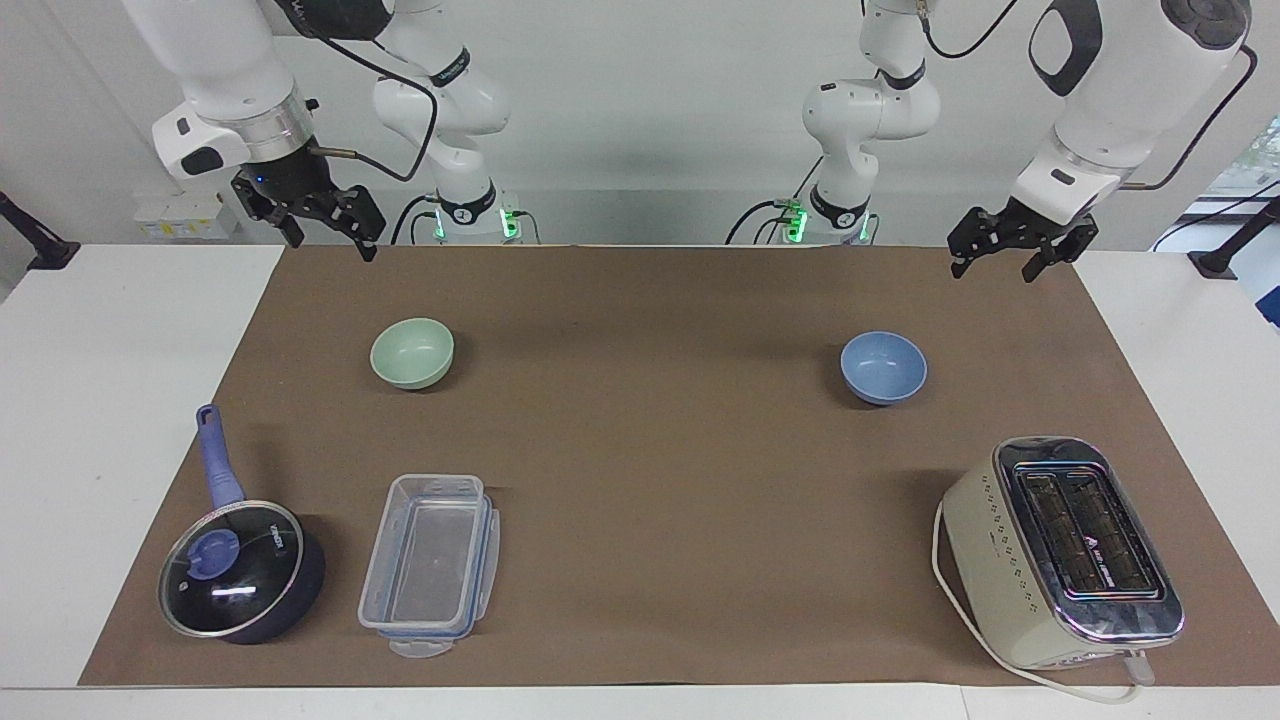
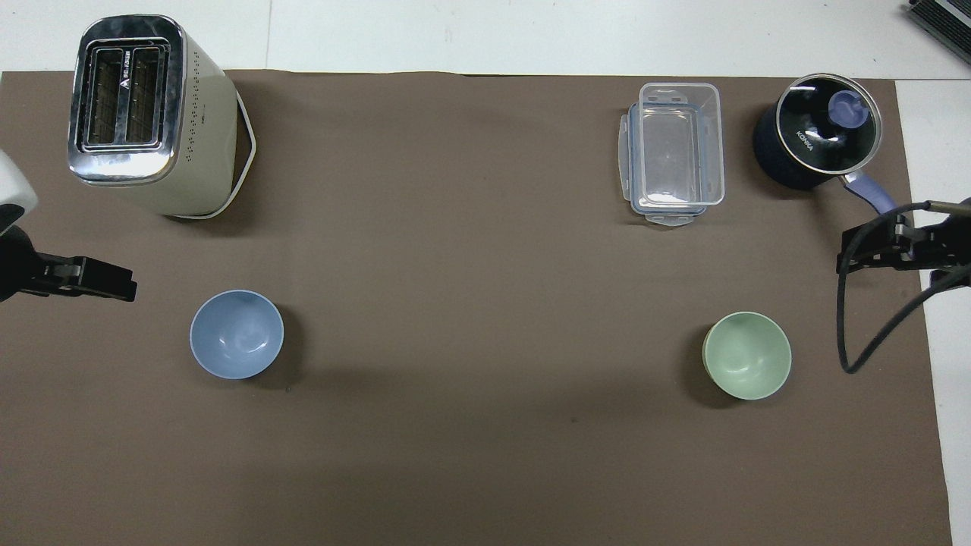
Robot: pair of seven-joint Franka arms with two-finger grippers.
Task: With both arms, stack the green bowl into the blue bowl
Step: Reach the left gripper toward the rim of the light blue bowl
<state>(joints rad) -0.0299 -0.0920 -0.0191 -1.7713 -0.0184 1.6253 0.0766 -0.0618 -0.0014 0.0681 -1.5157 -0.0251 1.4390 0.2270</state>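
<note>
Brown mat [image 1: 660, 480] on white table [image 1: 110, 400], white wall, left hand [image 1: 990, 262] and right hand [image 1: 335, 240] released

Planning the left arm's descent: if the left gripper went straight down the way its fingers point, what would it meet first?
Probably bare brown mat. The left gripper, open, hangs above the mat, off to the side of the blue bowl; depth is uncertain.

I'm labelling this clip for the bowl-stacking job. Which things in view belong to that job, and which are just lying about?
Part of the job:
- green bowl, toward the right arm's end
- blue bowl, toward the left arm's end
- left gripper, open, raised
- right gripper, open, raised

Just lying about:
- toaster
- clear plastic container
- lidded saucepan
</note>
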